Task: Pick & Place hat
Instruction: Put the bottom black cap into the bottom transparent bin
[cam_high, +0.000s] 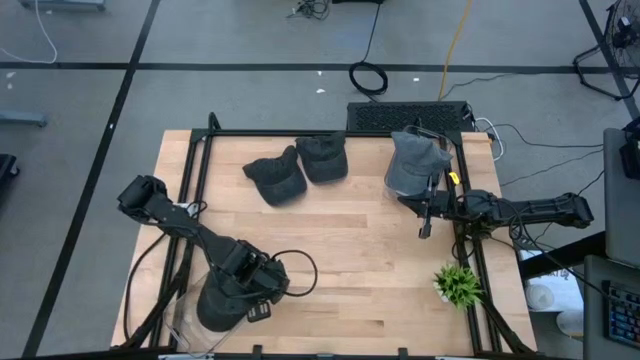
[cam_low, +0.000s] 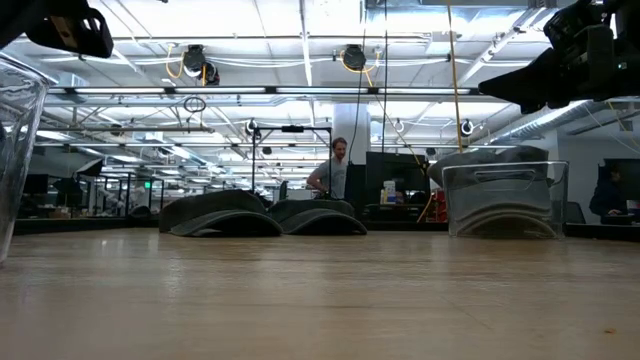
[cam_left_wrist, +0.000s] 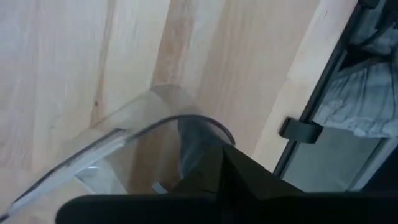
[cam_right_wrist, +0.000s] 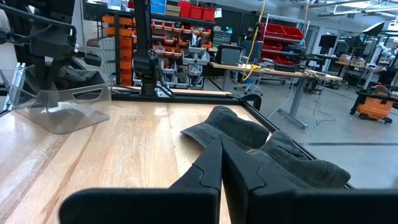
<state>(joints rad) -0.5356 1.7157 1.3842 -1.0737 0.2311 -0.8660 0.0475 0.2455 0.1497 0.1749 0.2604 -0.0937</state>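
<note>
Two dark hats (cam_high: 298, 170) are laid side by side on the table (cam_high: 340, 250). The left claw (cam_high: 245, 295) is kept closed over a clear bin (cam_high: 215, 305) near the table's front edge. The right claw (cam_high: 425, 228) is closed on nothing, well apart from the hats.

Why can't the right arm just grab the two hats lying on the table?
It probably can. The two hats lie uncovered on bare wood, nothing stands between them and the right end effector, which is shut and empty.

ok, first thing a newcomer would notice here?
Probably the two dark hats lying side by side at the table's far edge, near the middle. Next, two clear bins: one at the far right holding a grey hat, and one at the near left with the left claw over it. The right claw is shut, just beside the far-right bin.
</note>
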